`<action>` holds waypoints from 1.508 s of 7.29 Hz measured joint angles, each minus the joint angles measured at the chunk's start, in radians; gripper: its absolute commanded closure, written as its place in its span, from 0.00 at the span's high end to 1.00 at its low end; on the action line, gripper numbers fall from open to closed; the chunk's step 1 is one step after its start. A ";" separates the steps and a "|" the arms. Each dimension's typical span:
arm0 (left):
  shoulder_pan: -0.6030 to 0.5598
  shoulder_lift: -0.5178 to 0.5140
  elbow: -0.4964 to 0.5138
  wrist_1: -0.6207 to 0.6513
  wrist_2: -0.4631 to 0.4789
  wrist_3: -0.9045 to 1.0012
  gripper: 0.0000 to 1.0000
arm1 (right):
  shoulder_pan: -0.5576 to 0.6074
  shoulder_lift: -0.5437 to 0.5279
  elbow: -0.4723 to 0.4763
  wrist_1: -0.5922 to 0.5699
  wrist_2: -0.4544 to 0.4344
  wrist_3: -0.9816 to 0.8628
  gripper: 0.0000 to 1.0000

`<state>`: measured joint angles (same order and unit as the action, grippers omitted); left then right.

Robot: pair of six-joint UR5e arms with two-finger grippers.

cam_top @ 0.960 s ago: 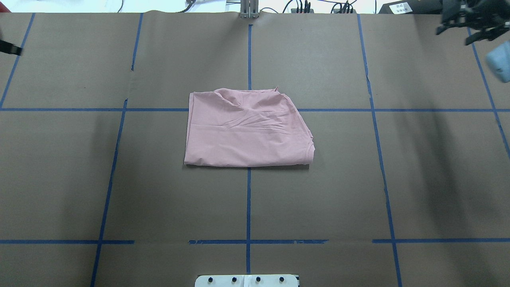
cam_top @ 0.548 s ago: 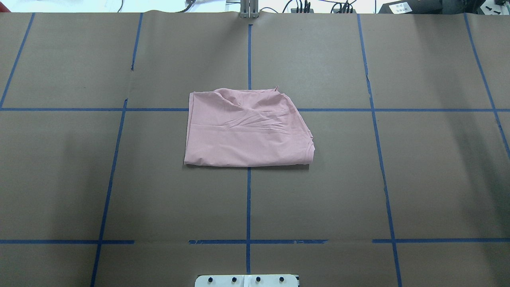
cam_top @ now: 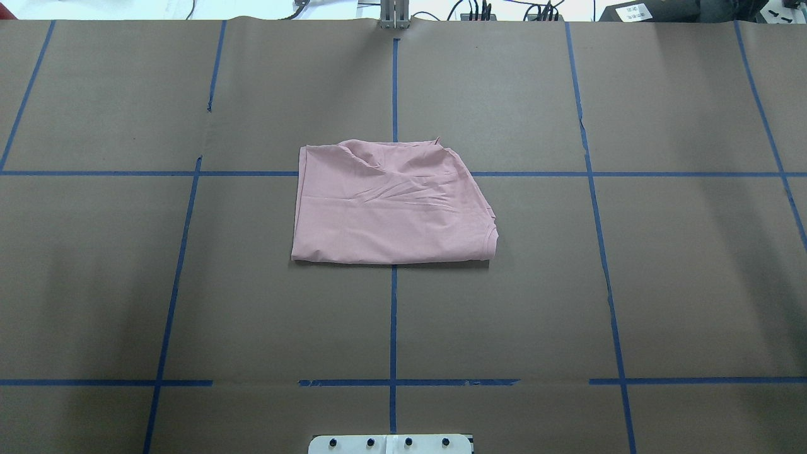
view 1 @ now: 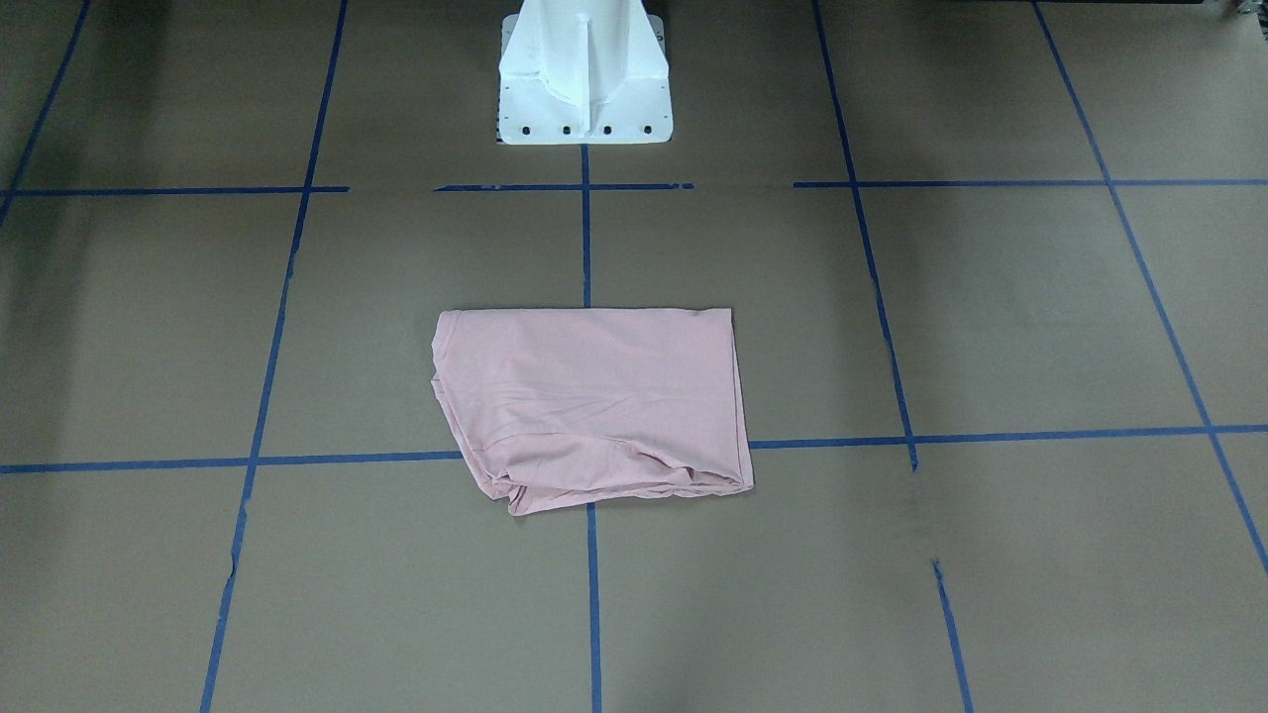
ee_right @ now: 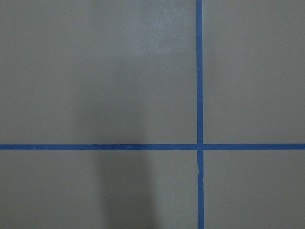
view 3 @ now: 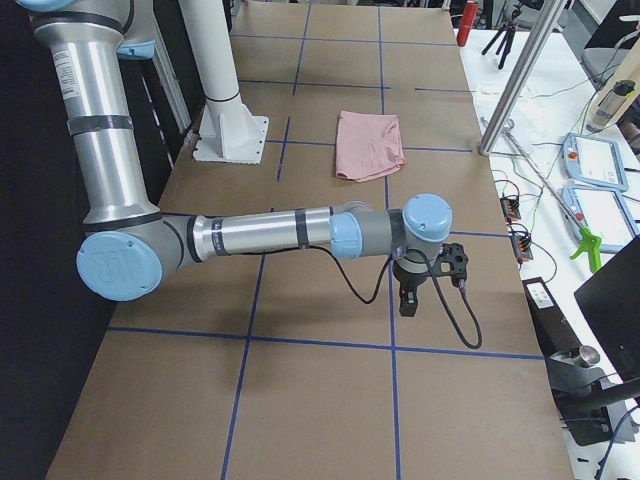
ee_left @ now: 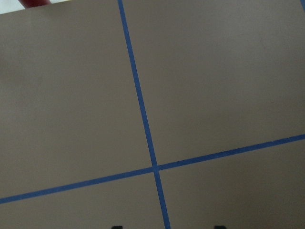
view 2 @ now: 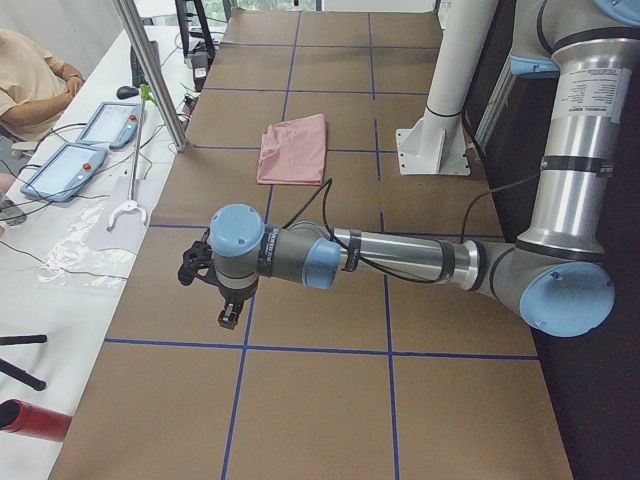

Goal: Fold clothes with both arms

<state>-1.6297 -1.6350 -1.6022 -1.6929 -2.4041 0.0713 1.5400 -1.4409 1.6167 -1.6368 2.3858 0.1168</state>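
"Brown table [cam_top: 693,284]: where does the T-shirt [cam_top: 391,208] lie?"

"Folded at its centre, nothing touching it. Left arm [view 2: 390,258] and right arm [view 3: 270,235] stretch level over opposite ends, well apart from it. Left gripper [view 2: 228,318] and right gripper [view 3: 408,303] point down; the left one's jaws are open, though just how far cannot be told, nor can how far the right one's are open."

A robotics lab, by every sign. Brown-papered surface [cam_top: 504,94] gridded in blue tape [cam_top: 393,315]. White bolted pedestal [view 1: 584,69] at 12 o'clock of the front-facing view. Grey, blue-capped left arm [view 2: 400,258] and right arm [view 3: 260,232] stretched over the paper. Teach pendants [view 2: 57,170] at 9 o'clock of the left view. Cables [cam_top: 479,9] and an aluminium post [view 2: 150,70] along the operators' edge.
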 measured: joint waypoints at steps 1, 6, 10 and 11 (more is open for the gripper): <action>0.001 0.021 -0.010 0.001 0.001 -0.004 1.00 | -0.003 -0.012 0.020 -0.006 0.003 -0.001 1.00; 0.006 0.098 -0.076 -0.035 0.036 0.004 1.00 | -0.006 -0.093 0.208 -0.040 0.012 0.016 1.00; 0.007 0.103 -0.094 -0.036 0.038 0.005 1.00 | -0.007 -0.093 0.193 -0.036 0.010 0.017 1.00; 0.007 0.103 -0.097 -0.036 0.038 0.005 1.00 | -0.008 -0.093 0.193 -0.035 0.006 0.015 1.00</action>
<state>-1.6230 -1.5324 -1.6988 -1.7294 -2.3661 0.0767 1.5319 -1.5337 1.8092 -1.6720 2.3922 0.1322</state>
